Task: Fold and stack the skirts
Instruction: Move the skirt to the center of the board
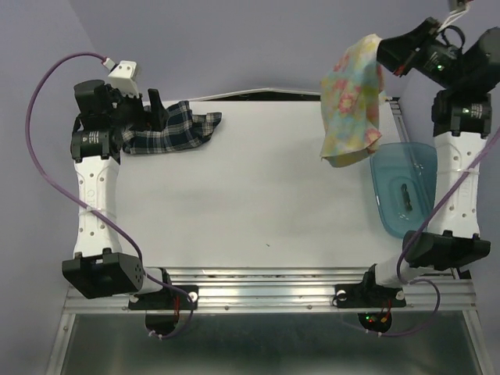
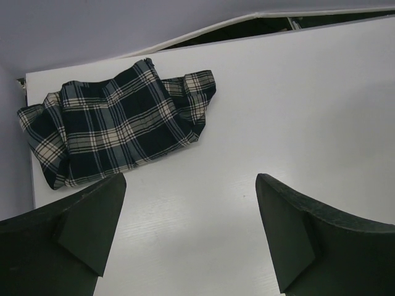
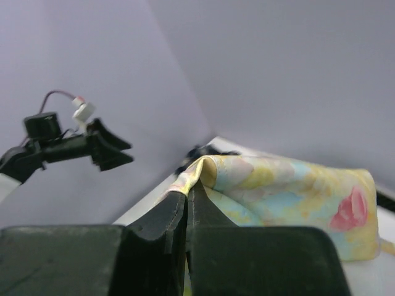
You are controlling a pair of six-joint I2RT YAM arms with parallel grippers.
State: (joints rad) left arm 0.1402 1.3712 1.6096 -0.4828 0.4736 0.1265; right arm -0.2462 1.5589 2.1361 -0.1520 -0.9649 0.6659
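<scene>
Floral skirt (image 1: 353, 98) clamped in right jaws; left jaws wide near plaid skirt (image 2: 117, 126)

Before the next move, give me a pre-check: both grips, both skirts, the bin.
1. Right gripper shut on the floral skirt: ok, an edge is pinched between the fingers.
2. Floral skirt's lower hem off the table: cannot tell from above.
3. Left gripper open and holding nothing: ok.
4. Plaid skirt laid flat for folding: not ok, it is bunched at the far left corner.
5. Teal bin clear of the hanging skirt: cannot tell, the hem sits right by its far corner in the top view.
</scene>
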